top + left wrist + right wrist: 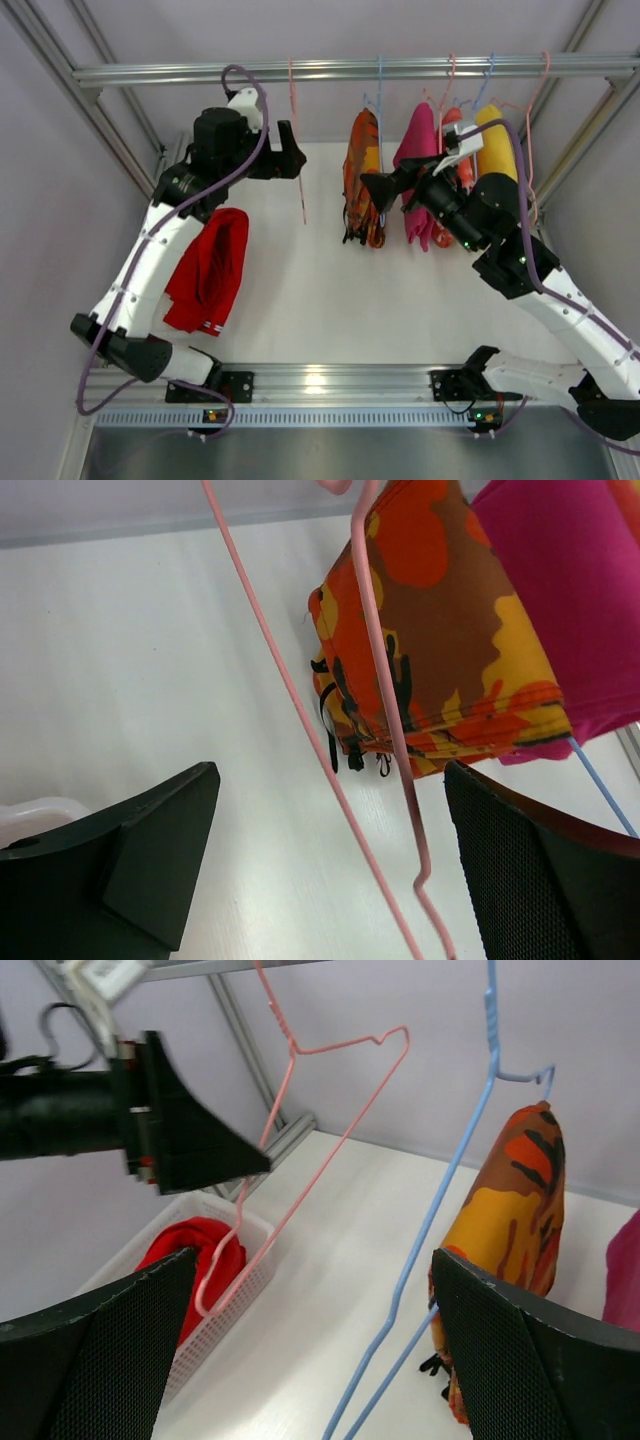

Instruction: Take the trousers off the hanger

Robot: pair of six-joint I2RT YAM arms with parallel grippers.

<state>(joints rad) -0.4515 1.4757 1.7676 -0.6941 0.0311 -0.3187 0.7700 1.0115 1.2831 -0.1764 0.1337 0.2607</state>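
Note:
The orange trousers [362,180] with a black and yellow pattern hang folded over a blue hanger [440,1190] on the rail. They also show in the left wrist view [430,650] and the right wrist view [510,1200]. The plain red trousers [210,265] lie off the hanger in a white basket [225,1315] at the left. My left gripper [285,155] is open and empty, with a bare pink hanger [380,730] hanging between its jaws. My right gripper [385,185] is open and empty, just right of the orange trousers, with the blue hanger's wire between its jaws.
A magenta cloth [420,175] and a yellow cloth [497,140] hang on further hangers to the right on the metal rail [350,70]. Frame posts stand at both back corners. The white table [320,290] lies below.

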